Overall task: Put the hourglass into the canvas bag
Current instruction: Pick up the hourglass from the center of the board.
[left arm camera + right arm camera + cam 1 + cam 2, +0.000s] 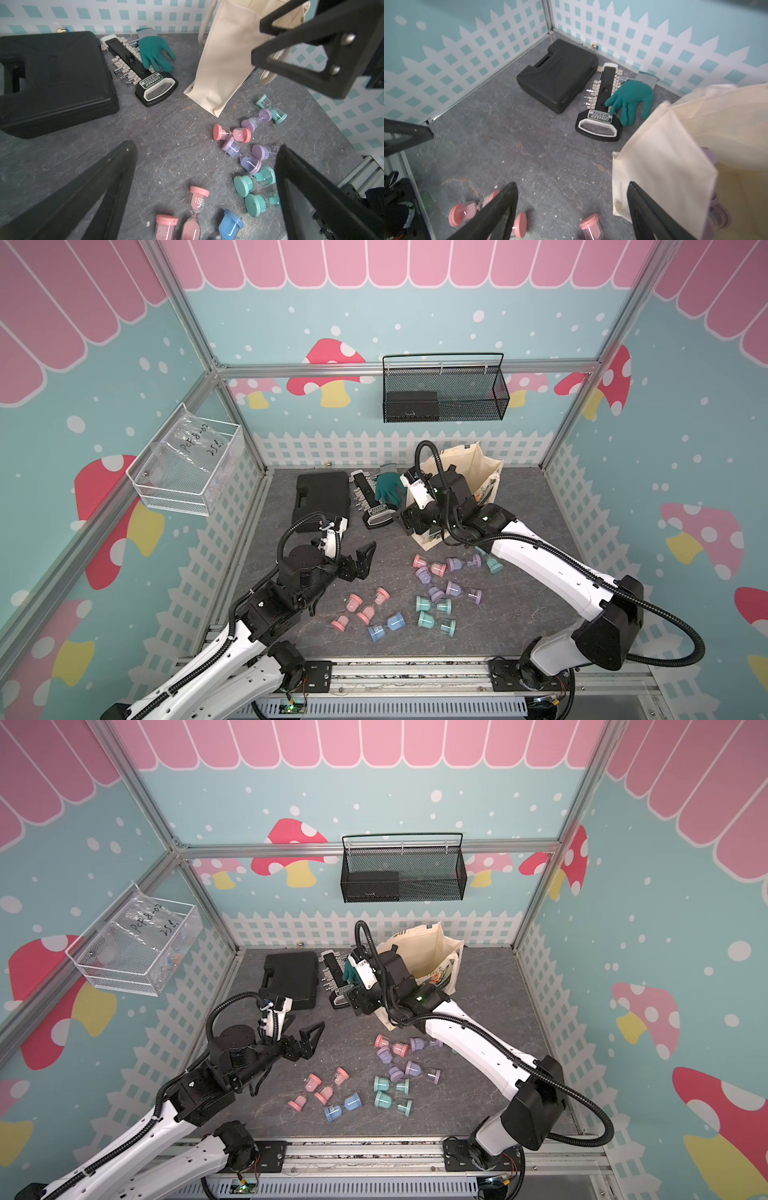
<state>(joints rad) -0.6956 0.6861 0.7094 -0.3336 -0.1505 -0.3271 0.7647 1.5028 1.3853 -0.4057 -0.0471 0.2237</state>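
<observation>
the hourglasses (424, 604) lie loose on their sides on the grey tabletop (536, 497), none of them gripped: a pink hourglass (438, 569) and purple hourglasses (454, 563) just on the robot's side of the canvas bag (478, 472), teal hourglasses (426, 619) and a blue hourglass (394, 620) nearer the robot, more pink ones toward the left arm. the right gripper (571, 185) hangs at the bag's near-left corner, above and apart from them; its jaws stand wide apart with nothing between them, one finger (654, 218) in front of the bag's wall. the left gripper (206, 145) hovers over bare table left of the scatter, jaws spread wide and empty too. the bag stands upright, mouth open, and in the right wrist view blurred lilac caps (718, 216) inside it look like hourglass ends. a closed black case (322, 497) lies flat at the back left, beside it a socket rack (376, 516) with a green glove (388, 489) resting across it. a black mesh basket (473, 406) on the back wall holds a dark box (411, 404); a white wire basket (174, 499) on the left wall holds a clear plastic pouch (195, 448) with handwriting.
</observation>
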